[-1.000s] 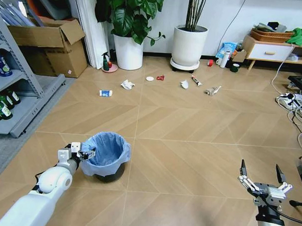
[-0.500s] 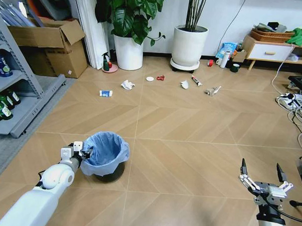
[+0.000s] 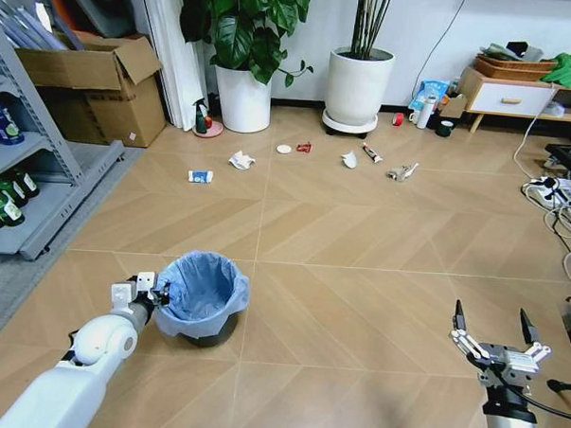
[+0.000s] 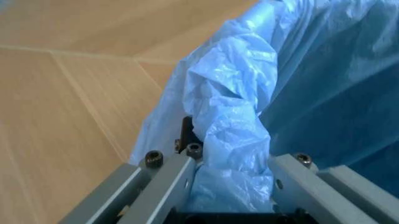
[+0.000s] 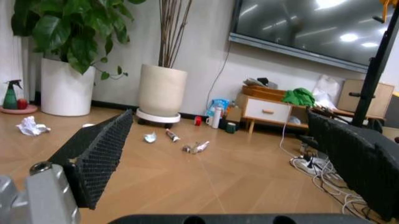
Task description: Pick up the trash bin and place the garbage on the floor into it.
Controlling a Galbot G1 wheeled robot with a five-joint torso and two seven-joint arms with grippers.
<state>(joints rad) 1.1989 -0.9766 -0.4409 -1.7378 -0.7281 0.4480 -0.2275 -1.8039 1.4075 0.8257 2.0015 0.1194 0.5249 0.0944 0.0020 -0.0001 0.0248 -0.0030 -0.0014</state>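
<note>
Trash bin gripped at its rim, lower left of the head view.

The left end effector [image 3: 152,292] is closed on the trash bin [image 3: 202,298], shifted slightly since before; the right end effector [image 3: 494,329] is held open, empty; garbage [image 3: 240,160] is left on the floor [image 3: 360,246].

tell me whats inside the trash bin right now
Inside the trash bin, only its crinkled light-blue bag can be seen; no litter is visible. The near wall hides part of the bottom. The left gripper grips the rim; the garbage lies on the floor.
</note>
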